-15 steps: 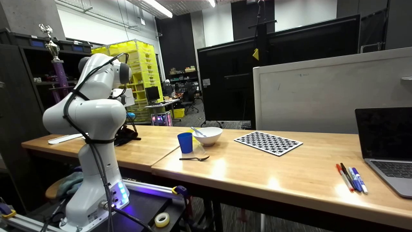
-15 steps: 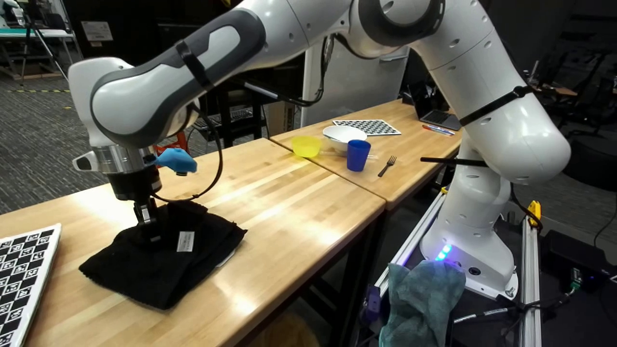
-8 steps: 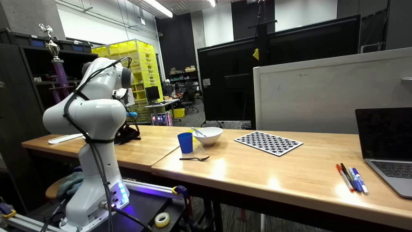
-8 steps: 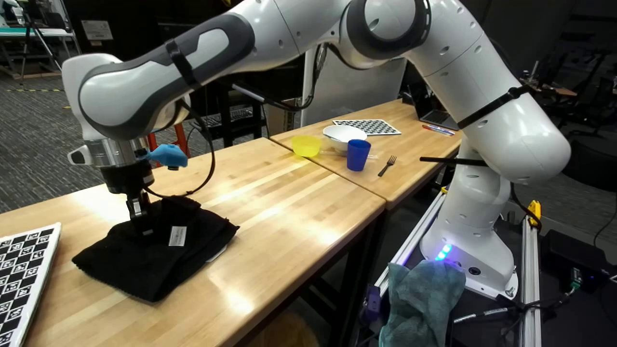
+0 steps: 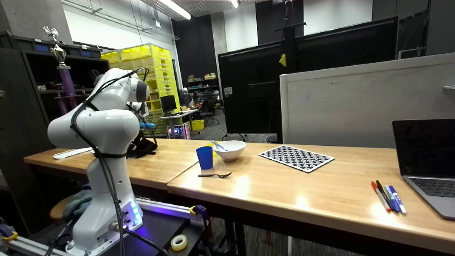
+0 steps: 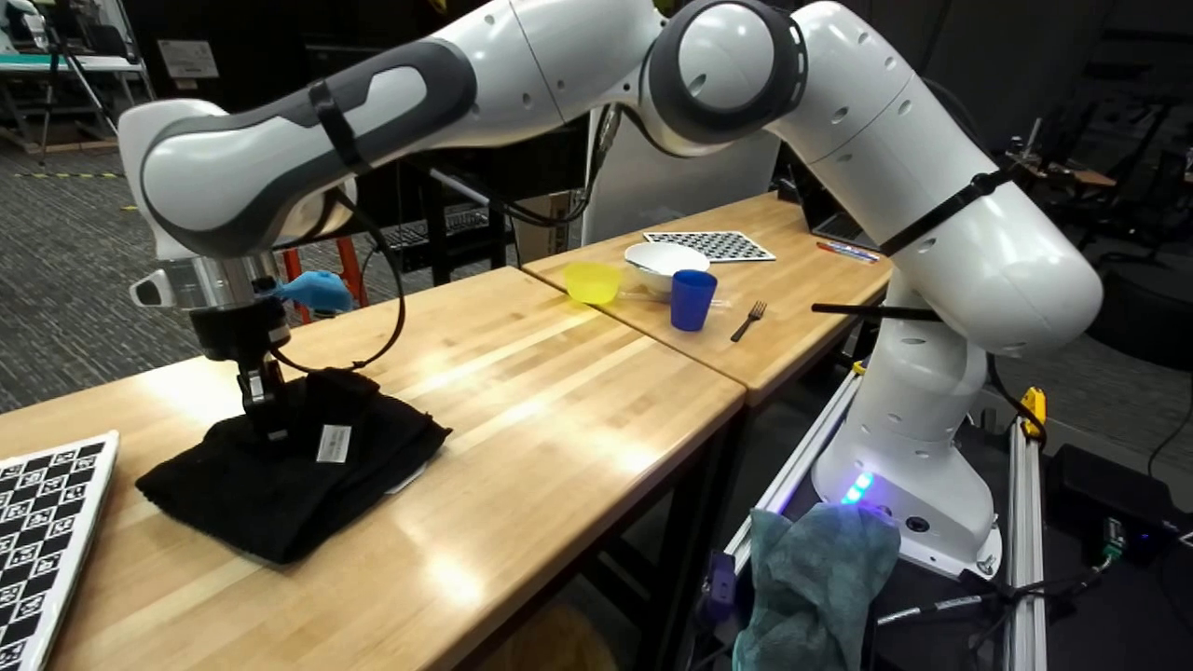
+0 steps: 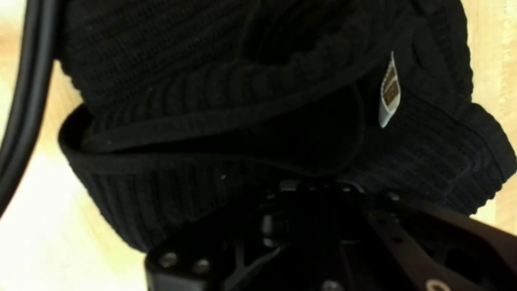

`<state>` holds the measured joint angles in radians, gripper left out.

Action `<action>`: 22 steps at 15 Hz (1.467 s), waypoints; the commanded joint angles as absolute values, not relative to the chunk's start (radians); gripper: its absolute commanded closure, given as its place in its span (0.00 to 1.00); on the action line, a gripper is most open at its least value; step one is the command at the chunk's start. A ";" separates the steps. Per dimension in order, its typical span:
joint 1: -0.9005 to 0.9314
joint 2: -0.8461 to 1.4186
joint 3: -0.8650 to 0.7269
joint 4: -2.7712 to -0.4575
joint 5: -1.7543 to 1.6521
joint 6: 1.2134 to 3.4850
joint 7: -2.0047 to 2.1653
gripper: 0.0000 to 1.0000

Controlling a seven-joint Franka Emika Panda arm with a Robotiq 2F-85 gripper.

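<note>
A black ribbed cloth [image 6: 261, 499] lies bunched on the wooden table with a white tag [image 6: 333, 444] on it. It fills most of the wrist view [image 7: 169, 91], where a small white and brown label [image 7: 390, 95] shows. My gripper [image 6: 277, 432] points down into the cloth, its fingertips at the fabric. In the wrist view the fingers [image 7: 319, 186] are close together with dark fabric at their tips, pinching a fold; the exact grip is too dark to see. In an exterior view the cloth [image 5: 137, 151] is partly hidden behind my arm.
A checkered board [image 6: 47, 531] lies left of the cloth. A yellow bowl [image 6: 592, 282], white bowl [image 6: 664, 256], blue cup [image 6: 692, 300] and fork [image 6: 748, 321] stand farther along. A laptop [image 5: 432, 153] and several markers [image 5: 388, 196] lie at the far end.
In an exterior view my gripper has shifted left and slightly up in the picture, and the black cloth has slid along with it. The arm's elbow has lowered.
</note>
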<state>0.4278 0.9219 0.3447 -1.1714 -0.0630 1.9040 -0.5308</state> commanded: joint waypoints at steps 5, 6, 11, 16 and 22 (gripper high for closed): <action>0.443 1.026 0.306 -0.985 -0.105 1.835 -0.587 1.00; 0.445 1.036 0.303 -0.964 -0.106 1.824 -0.594 1.00; 0.447 1.084 0.286 -0.865 -0.102 1.775 -0.632 1.00; 0.418 1.085 0.277 -0.865 -0.096 1.779 -0.649 1.00; 0.363 1.056 0.272 -0.917 -0.087 1.807 -0.665 1.00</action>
<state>0.3860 1.0599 0.2839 -0.8914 -0.0771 1.7875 -0.6415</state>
